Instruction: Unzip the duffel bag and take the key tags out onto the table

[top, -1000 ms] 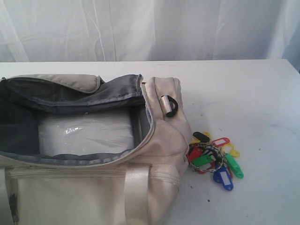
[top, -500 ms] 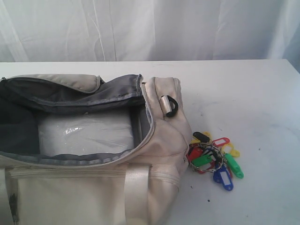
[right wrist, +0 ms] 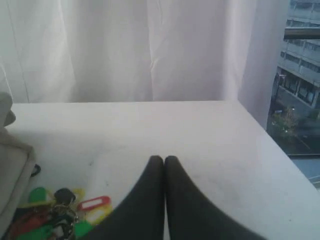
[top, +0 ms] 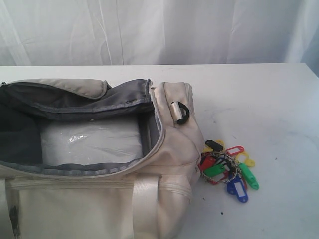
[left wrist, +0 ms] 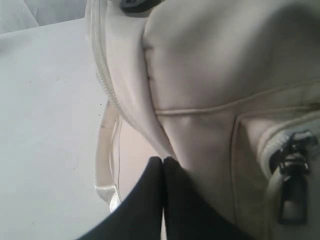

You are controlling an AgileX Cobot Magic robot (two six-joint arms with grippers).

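The cream duffel bag [top: 172, 144] gapes unzipped, grey lining showing, and the colourful key tags [top: 227, 168] lie on the white table [top: 259, 99] just beside its end. The left gripper [left wrist: 163, 161] is pinched closed on the bag's fabric, and the right gripper [right wrist: 164, 159] is closed, empty.

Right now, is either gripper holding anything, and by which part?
The left gripper holds the bag by a bit of its fabric; right gripper is shut empty; key tags lie on the table.

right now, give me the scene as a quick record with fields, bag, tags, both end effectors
duffel bag: unzipped, grey lining showing
inside: clear plastic sheet
key tags: on the table, beside the bag's end
left end effector: shut, pinching the bag's fabric
right end effector: shut, empty, near the tags
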